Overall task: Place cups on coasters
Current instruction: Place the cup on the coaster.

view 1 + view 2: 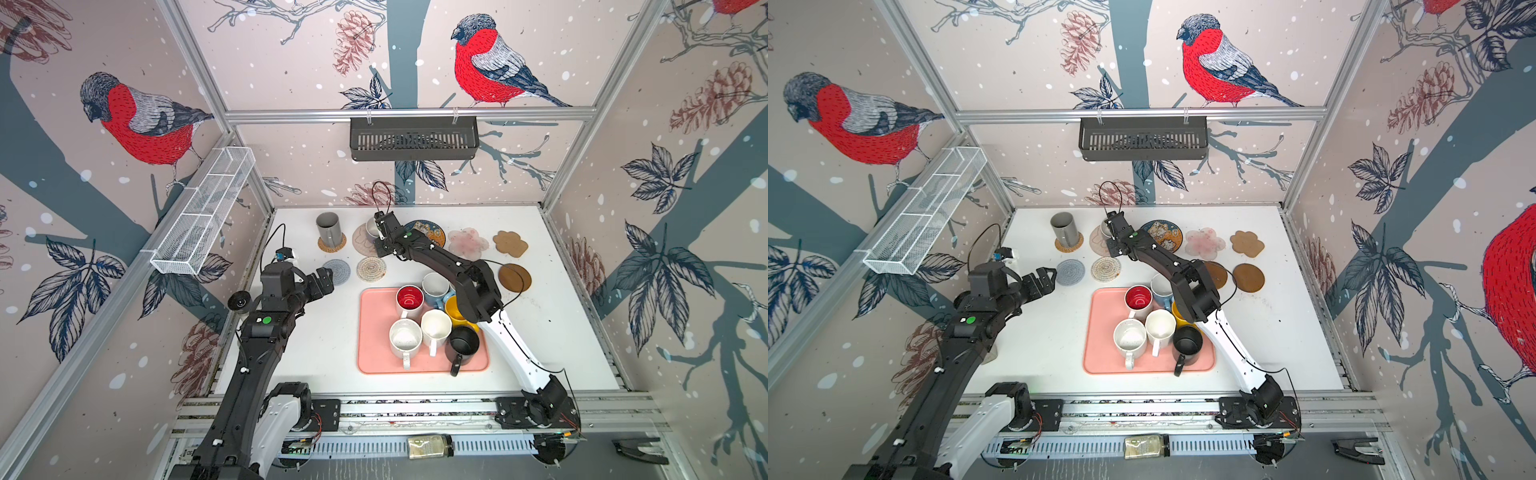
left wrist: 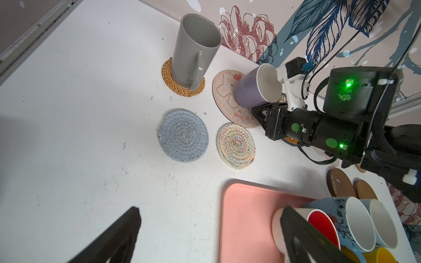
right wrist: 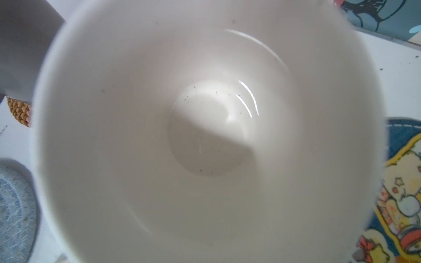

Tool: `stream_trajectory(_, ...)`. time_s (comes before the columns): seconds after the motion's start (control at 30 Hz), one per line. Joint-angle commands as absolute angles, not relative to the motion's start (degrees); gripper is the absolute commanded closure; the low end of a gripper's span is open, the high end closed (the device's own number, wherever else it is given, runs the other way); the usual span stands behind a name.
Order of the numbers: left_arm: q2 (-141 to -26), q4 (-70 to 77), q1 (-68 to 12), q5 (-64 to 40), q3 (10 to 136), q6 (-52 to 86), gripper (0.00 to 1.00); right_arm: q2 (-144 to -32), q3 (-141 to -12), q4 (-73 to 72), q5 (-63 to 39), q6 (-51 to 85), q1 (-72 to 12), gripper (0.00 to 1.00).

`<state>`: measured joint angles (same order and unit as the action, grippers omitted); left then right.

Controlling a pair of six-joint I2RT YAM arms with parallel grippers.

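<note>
Right claw [image 1: 377, 232] narrow, clamped on lavender mug [image 2: 252, 91]: mug tilted, mouth leaning back toward claw, base low over beige cartoon coaster [image 2: 224, 91], contact unclear. Needs righting, then down, I reckon. Left claw [image 1: 324, 279] wide open, empty, hovering by grey round coaster [image 2: 183, 135]. Grey mug [image 2: 193, 50] stands on straw coaster [image 2: 180, 91]

We count nine mugs [image 1: 436, 326]: seven crowded on the one pink tray [image 1: 374, 332] at six o'clock of the desk [image 1: 561, 332], plus one grey mug [image 1: 328, 228] and one lavender mug [image 2: 252, 88] at eleven o'clock. We count nine coasters [image 1: 372, 268] spread from ten round to two o'clock, two of them brown discs [image 1: 1249, 277].
</note>
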<state>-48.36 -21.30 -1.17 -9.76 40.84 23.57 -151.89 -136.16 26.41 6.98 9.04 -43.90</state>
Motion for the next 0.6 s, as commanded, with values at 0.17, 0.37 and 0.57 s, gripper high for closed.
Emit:
stream_trajectory(0.17, -48.4, -18.9, -1.0, -10.6, 40.8, 22.7, 0.04, -150.4, -136.8, 24.5, 8.1, 11.6, -44.5, 0.83)
stream_trajectory(0.37, -48.3, -18.9, -1.0, -10.5, 40.7, 22.7, 0.04, -150.3, -136.8, 24.1, 9.9, 12.2, -44.6, 0.64)
stream_trajectory(0.57, -48.6, -18.9, -1.0, -10.6, 40.8, 22.8, 0.04, -150.0, -136.8, 24.2, 10.2, 12.0, -44.4, 0.60)
